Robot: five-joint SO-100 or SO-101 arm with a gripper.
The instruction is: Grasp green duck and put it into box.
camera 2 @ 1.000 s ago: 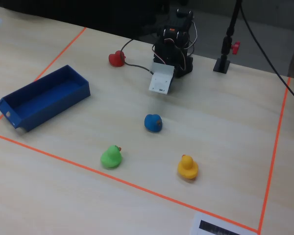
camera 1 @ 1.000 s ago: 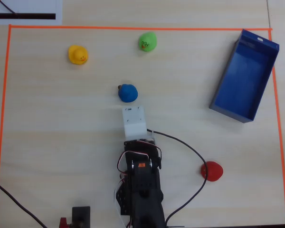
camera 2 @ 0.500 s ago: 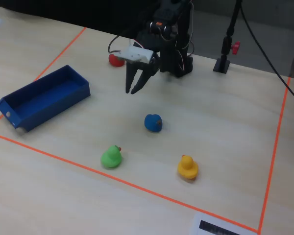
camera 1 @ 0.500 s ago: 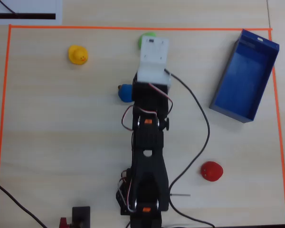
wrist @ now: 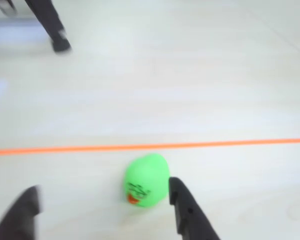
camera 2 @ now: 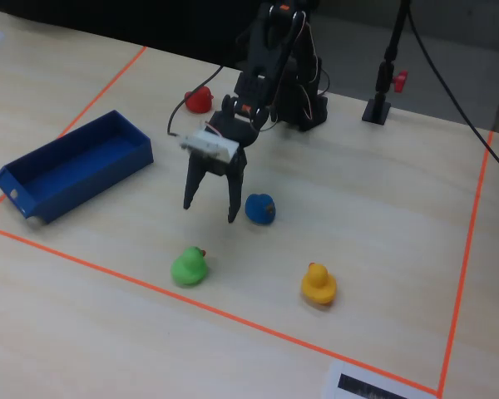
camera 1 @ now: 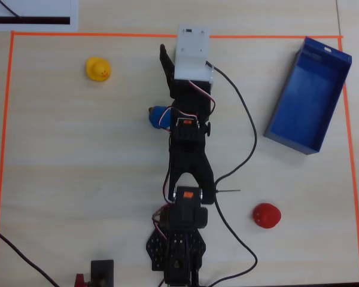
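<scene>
The green duck (camera 2: 189, 266) sits on the table near the front orange tape line, its orange beak showing. In the wrist view the green duck (wrist: 146, 180) lies just left of the right finger (wrist: 187, 210), inside the jaw span but off to the right side. My gripper (camera 2: 209, 213) is open and empty, hanging above the table just behind the duck; it also shows in the wrist view (wrist: 104, 186). The deep-blue box (camera 2: 66, 166) stands empty at the left; in the overhead view the box (camera 1: 308, 95) is at the upper right. The overhead view hides the duck under the wrist.
A blue duck (camera 2: 259, 208) sits close to the right of the gripper. A yellow duck (camera 2: 318, 283) is further right, a red duck (camera 2: 200, 100) near the arm's base. Orange tape (wrist: 150, 146) borders the work area. A black stand (camera 2: 377, 106) is at the back.
</scene>
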